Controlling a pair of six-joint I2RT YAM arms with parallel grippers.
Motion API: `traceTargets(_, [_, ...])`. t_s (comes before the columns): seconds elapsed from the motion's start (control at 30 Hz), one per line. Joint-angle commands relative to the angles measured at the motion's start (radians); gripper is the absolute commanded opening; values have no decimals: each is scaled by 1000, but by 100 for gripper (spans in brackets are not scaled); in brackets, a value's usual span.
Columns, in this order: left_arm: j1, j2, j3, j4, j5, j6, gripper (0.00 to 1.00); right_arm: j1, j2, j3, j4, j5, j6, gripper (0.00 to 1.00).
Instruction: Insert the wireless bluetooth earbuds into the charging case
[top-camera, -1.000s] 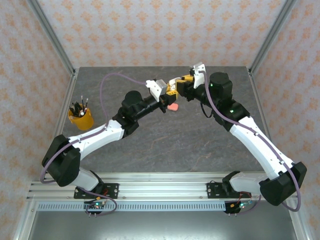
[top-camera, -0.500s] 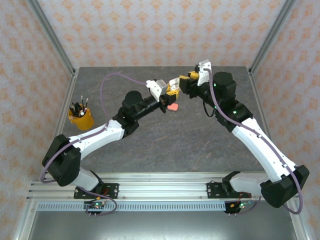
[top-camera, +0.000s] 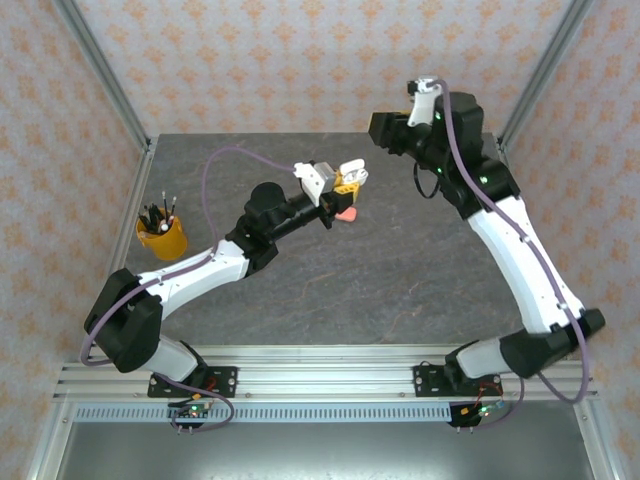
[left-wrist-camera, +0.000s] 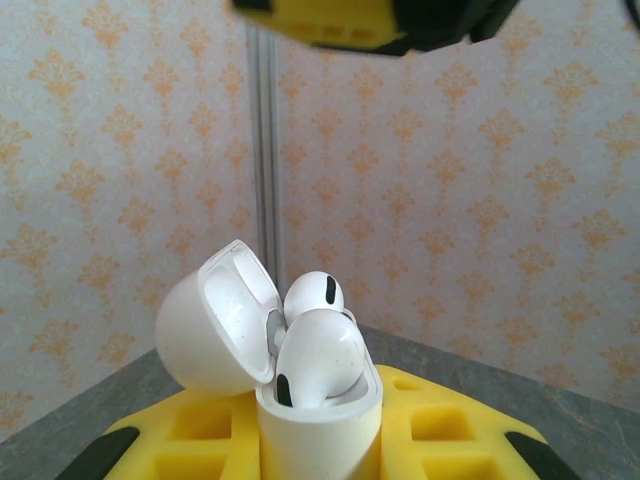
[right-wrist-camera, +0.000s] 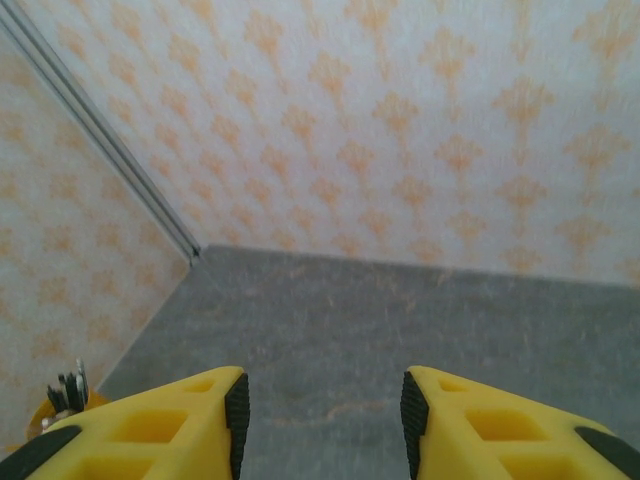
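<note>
My left gripper (top-camera: 347, 180) is shut on the white charging case (top-camera: 353, 169), holding it upright above the middle back of the table. In the left wrist view the case (left-wrist-camera: 320, 425) stands between the yellow fingers (left-wrist-camera: 180, 440) with its lid (left-wrist-camera: 215, 320) swung open to the left. Two white earbuds sit in it, one in front (left-wrist-camera: 320, 355) and one behind (left-wrist-camera: 315, 293). My right gripper (top-camera: 385, 130) hangs raised to the right of the case and apart from it. Its jaws (right-wrist-camera: 322, 410) are open with nothing between them.
A salmon-pink pebble-like case (top-camera: 347, 213) lies on the grey table just below the left gripper. A yellow cup of pens (top-camera: 162, 236) stands at the left edge, its pens (right-wrist-camera: 68, 392) also in the right wrist view. Metal frame posts and patterned walls enclose the table.
The right arm has lifted up and back to the right, away from the white case, and its jaws have opened wider. The left arm has held still with the case.
</note>
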Motion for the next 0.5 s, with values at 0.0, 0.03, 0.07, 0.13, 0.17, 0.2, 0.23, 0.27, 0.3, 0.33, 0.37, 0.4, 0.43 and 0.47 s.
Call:
traceTargets(0.0, [9,12,-4,-20,67,51,0,-13,111,143,-285,-48,50,45])
traceTargets(0.03, [9,13,-2,-32,78,59,0,-18,147,190,-330,-57,58,45])
traceTargets(0.07, [9,16,-1,-41,90,67,0,-22,182,234,-371,-67,65,45])
traceTargets(0.13, [9,19,4,-60,105,77,0,-24,242,312,-436,-89,69,44])
traceTargets(0.17, [9,21,4,-68,114,81,0,-24,276,356,-466,-103,71,44])
traceTargets(0.2, [8,23,5,-70,117,83,0,-25,307,397,-502,-116,71,44])
traceTargets(0.23, [9,26,4,-70,119,83,0,-25,344,441,-536,-130,73,42])
traceTargets(0.27, [9,29,6,-70,118,83,0,-25,375,480,-566,-150,72,42])
traceTargets(0.3, [9,32,6,-66,117,82,0,-24,401,506,-588,-163,72,41])
traceTargets(0.33, [9,36,7,-61,115,80,0,-24,426,528,-610,-176,72,40])
traceTargets(0.37, [9,40,8,-57,110,78,0,-24,440,540,-627,-188,68,39])
traceTargets(0.4, [10,42,8,-54,103,77,0,-24,447,537,-635,-192,65,38])
traceTargets(0.43, [11,45,10,-49,92,73,0,-23,447,525,-641,-193,62,38])
traceTargets(0.47, [13,49,10,-43,82,69,0,-21,440,504,-642,-193,56,37])
